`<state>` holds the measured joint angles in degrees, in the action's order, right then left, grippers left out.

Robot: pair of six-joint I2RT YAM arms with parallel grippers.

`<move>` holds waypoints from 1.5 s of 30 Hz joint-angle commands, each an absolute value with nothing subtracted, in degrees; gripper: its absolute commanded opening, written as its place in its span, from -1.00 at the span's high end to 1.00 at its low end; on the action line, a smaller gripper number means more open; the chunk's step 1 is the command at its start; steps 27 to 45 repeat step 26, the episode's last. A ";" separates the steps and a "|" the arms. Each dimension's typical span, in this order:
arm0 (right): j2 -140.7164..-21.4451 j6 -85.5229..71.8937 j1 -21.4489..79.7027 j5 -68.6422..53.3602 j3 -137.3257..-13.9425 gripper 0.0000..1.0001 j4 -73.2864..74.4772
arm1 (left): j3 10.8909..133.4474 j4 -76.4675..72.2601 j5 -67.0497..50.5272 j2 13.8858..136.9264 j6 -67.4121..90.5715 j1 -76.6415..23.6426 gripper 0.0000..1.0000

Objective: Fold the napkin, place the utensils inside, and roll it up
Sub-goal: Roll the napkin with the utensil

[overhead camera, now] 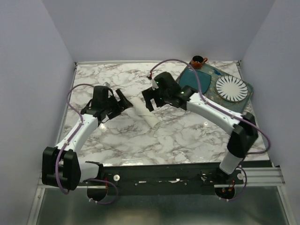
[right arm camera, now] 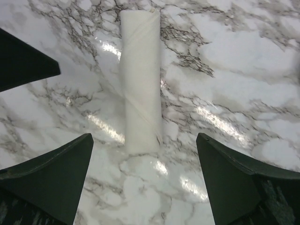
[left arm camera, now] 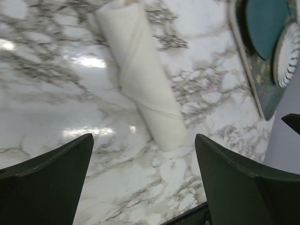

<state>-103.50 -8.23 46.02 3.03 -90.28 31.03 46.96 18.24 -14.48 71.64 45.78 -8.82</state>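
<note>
Lying rolled on the marble table (overhead camera: 187, 136) btw left gripper (overhead camera: 124, 100) and right gripper (overhead camera: 148, 100) (both gaping, empty), the napkin (overhead camera: 147, 116) may unroll if a finger snags its edge; spoon not visible.

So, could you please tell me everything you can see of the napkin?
The napkin is plain cream cloth, rolled into a tight tube with diagonal fold edges crossing it. It lies flat on the marble table, angled, between the left pincer and the right pincer. Both are open and neither touches it.
</note>
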 commanded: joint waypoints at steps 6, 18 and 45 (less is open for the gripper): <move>-65.77 -16.86 45.97 16.68 -72.87 -0.99 41.12 | 57.12 10.65 -6.51 61.89 42.54 -29.52 -0.97; -32.36 -21.36 45.88 27.51 -66.62 -0.99 42.72 | 56.16 0.35 4.30 46.16 40.70 -35.33 -0.97; -34.36 -18.72 45.88 24.88 -67.50 -0.99 40.78 | 57.74 1.14 7.03 43.51 39.20 -35.33 -0.97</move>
